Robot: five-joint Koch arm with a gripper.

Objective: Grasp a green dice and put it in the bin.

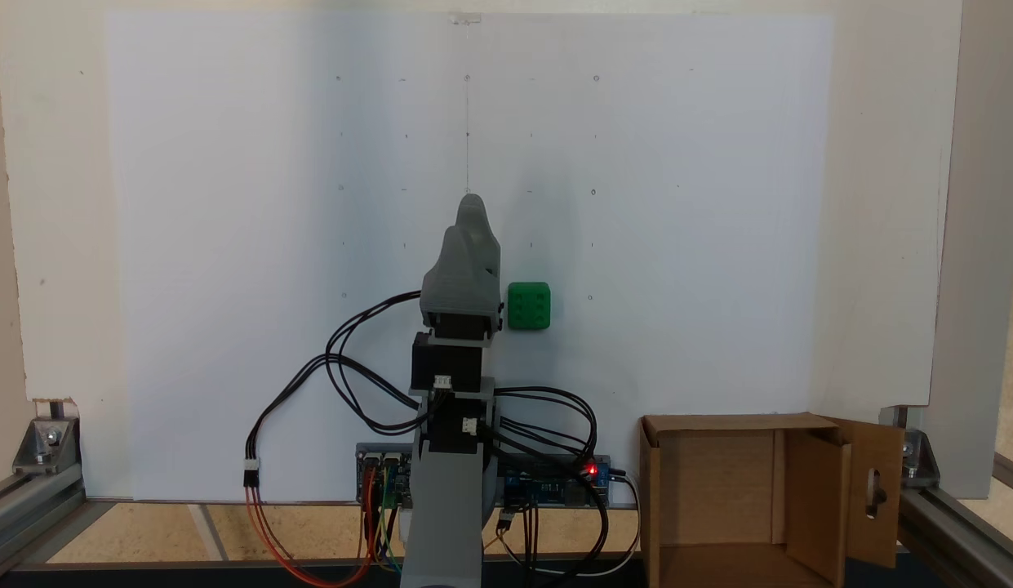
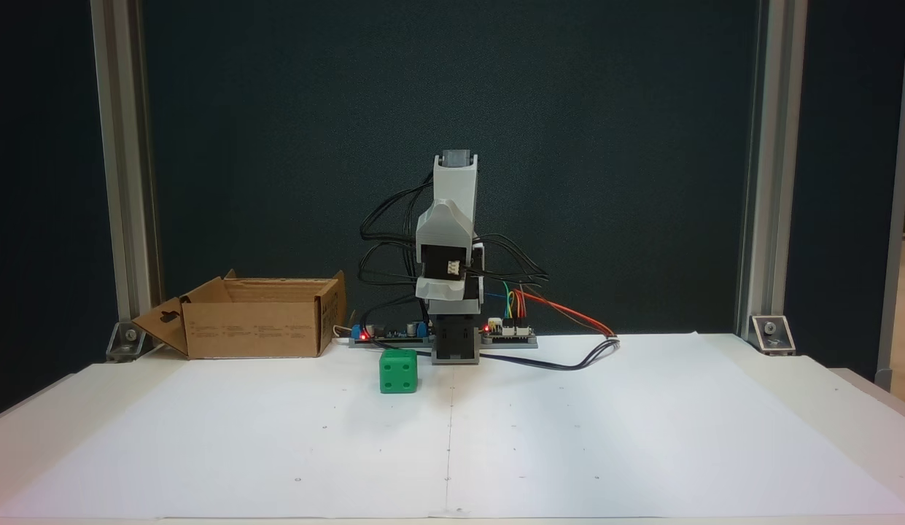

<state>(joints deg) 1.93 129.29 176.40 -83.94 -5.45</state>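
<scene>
Under me a white paper sheet [image 2: 642, 437] covers the desk [image 2: 860, 397]; aluminium frame posts [image 2: 758, 182] flank a dark backdrop [image 2: 277, 109].

Even, soft light in both fixed views; the white paper [image 1: 228, 245] is bright with a faint bluish cast. Shadows are weak, focus is sharp, no glare.
</scene>
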